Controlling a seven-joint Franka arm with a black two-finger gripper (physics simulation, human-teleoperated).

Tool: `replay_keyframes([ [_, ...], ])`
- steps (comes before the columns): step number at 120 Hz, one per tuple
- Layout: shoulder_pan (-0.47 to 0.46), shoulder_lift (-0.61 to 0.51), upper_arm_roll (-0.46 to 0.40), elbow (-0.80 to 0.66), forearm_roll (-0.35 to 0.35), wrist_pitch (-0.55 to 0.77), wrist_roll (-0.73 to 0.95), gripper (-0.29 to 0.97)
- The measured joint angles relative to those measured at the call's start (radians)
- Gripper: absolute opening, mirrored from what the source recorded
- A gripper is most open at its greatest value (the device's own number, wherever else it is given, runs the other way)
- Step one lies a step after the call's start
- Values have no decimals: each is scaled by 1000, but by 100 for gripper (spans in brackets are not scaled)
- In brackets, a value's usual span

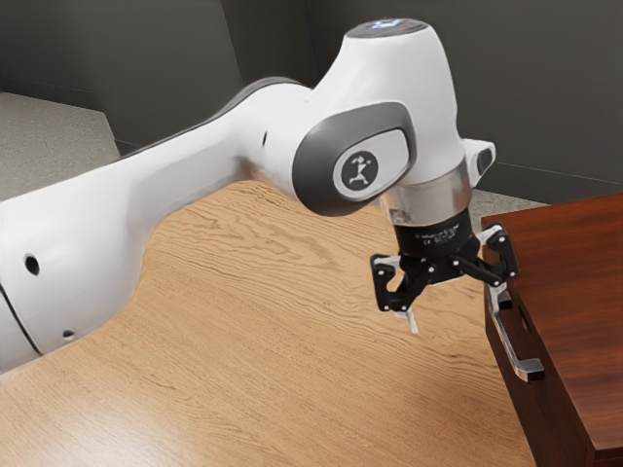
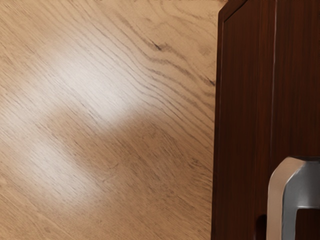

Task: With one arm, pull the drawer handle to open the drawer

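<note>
Just claw [image 1: 455, 304] nr handle [image 1: 511, 341] (table [image 1: 243, 321] below)

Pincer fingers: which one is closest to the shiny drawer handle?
The finger on the exterior view's right, beside the handle; the other hangs over the light table.

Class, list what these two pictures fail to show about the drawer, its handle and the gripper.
Exterior view: the handle has its upper end hidden behind the gripper, so contact cannot be judged.
Exterior view: the cabinet is cut off by the right and lower edges.
Wrist view: the lower edge cuts the handle, leaving one corner.
</note>
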Motion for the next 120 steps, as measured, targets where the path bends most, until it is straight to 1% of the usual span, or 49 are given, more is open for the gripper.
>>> replay_keyframes([
  [12,0,-30,0,-46,-1,41,-6,68],
  [26,-9,-52,0,-62,-2,76,-12,66],
  [55,-20,-89,1,-120,-23,134,-21,53],
  [73,-24,-109,0,-175,-31,178,-25,48],
  [96,-38,-118,-8,-191,-38,222,-28,45],
  [120,-38,-132,-9,-238,-47,259,-30,44],
])
